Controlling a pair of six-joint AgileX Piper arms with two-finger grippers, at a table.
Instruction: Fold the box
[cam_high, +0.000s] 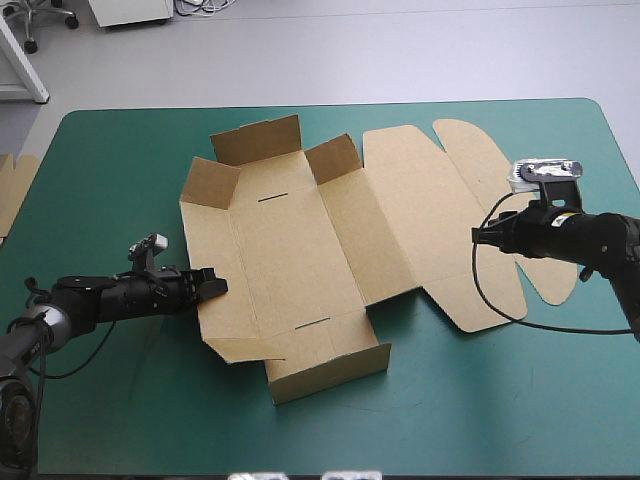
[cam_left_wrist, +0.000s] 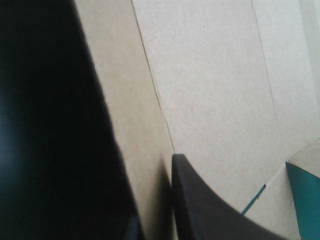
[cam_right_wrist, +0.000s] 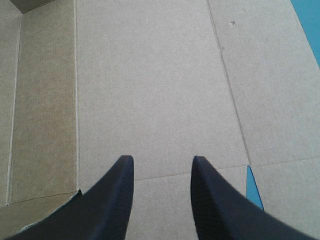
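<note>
Box (cam_high: 300, 250) sits mid table (cam_high: 120, 400), mostly flat: far flaps & left wall part-raised, lid flat at right. Left gripper (cam_high: 215, 284) clamped on left wall; right gripper (cam_right_wrist: 161, 159) apart over lid. Most folding left.

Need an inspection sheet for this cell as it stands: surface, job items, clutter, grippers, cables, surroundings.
Surface: table with teal-green cover, no damage visible.
Job's things: box, a brown board sheet lying open. The flaps at its far end are raised, and the lid lies flat toward the table's right.
Clutter: spare board at the table's left edge.
Grippers: left gripper is shut on the box's left edge. Right gripper is open over the lid panel, with nothing between its fingers.
Cables: on both arms; the right one's loops over the lid panel.
Surroundings: a wheeled chair base and a white unit beyond the table's far edge.
</note>
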